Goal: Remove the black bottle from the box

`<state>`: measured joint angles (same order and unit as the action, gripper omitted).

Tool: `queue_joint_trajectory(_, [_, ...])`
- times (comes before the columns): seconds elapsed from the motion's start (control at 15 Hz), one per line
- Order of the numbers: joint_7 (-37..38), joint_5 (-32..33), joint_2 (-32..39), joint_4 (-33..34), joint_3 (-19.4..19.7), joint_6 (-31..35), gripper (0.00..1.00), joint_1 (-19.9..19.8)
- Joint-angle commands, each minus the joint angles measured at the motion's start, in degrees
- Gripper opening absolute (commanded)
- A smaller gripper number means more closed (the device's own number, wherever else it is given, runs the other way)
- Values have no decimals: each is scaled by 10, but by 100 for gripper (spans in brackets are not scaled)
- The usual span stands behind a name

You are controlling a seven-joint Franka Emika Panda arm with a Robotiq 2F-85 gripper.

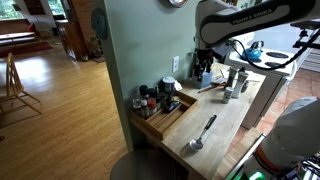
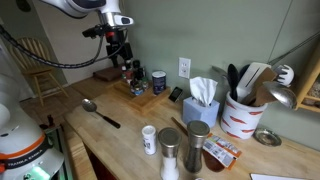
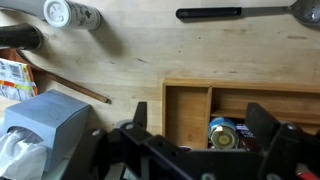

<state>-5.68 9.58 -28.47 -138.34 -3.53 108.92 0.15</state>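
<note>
**Arm bent over, gripper spread wide**

The white arm (image 1: 250, 18) arches in from above, and its last links fold downward so that the wrist points straight down. In both exterior views the black gripper (image 1: 205, 66) hangs upright below the wrist, fingertips lowest (image 2: 124, 62). In the wrist view the gripper (image 3: 200, 128) comes in from the bottom edge. Its two dark fingers (image 3: 139, 114) stand well apart, one at each side of the frame, and the jaws are wide.
</note>
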Motion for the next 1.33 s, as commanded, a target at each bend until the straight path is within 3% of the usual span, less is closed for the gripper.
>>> queue_joint_trajectory(0.0, [3,3,1,1,7,-2,100,9])
queue_joint_trajectory(0.53, [16,-4,22,12,11,18,100,4])
queue_joint_trajectory(0.87, [36,-101,72,45,18,68,100,22])
queue_joint_trajectory(1.07, [52,-150,104,45,17,148,100,24])
queue_joint_trajectory(1.27, [57,-173,139,36,10,281,100,30])
